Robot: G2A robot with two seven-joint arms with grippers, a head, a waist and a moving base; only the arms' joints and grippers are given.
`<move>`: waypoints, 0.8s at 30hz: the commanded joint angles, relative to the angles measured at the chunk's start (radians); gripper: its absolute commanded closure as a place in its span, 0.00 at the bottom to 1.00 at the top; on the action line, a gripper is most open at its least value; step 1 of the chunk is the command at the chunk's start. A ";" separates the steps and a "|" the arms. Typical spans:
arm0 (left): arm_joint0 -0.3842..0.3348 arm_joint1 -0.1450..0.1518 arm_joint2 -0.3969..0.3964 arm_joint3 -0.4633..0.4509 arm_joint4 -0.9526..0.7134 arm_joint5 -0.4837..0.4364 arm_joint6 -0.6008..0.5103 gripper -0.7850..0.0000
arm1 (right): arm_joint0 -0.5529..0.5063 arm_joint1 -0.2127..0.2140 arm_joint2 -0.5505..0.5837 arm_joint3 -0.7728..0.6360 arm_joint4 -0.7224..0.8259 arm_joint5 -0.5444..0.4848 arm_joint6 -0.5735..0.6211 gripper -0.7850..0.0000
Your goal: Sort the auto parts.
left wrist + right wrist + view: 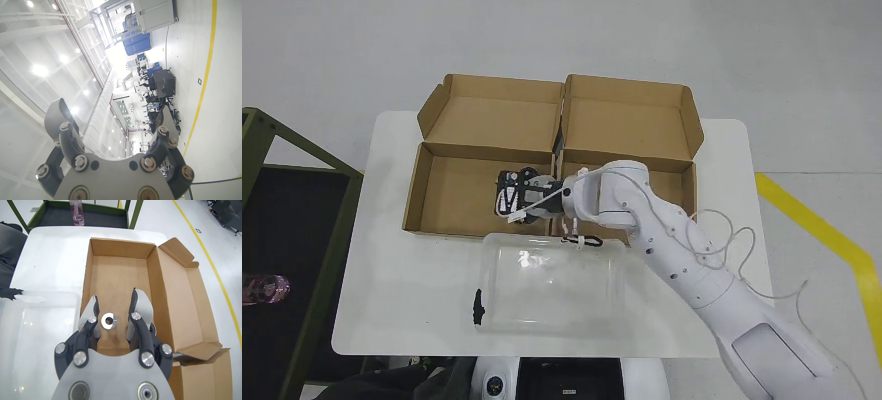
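My right hand [114,293] hangs released over the open cardboard box [121,249]; the flanged steel bushing [108,321] lies on its floor, toward 3 o'clock seen from above, off-centre beside one finger; closing now would not touch it, far below the fingers, I judge.

Shiny metal ring [109,323] with a centre hole, lying flat, hole up, on the floor of an open cardboard box [121,272]. There's a second box [627,125] touching it, also open, and a clear bin [552,295] just beside both.
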 commanded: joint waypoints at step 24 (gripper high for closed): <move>0.000 0.000 0.000 0.000 0.000 0.000 0.000 0.00 | -0.510 0.153 0.563 -0.468 -0.055 -0.128 -0.130 0.54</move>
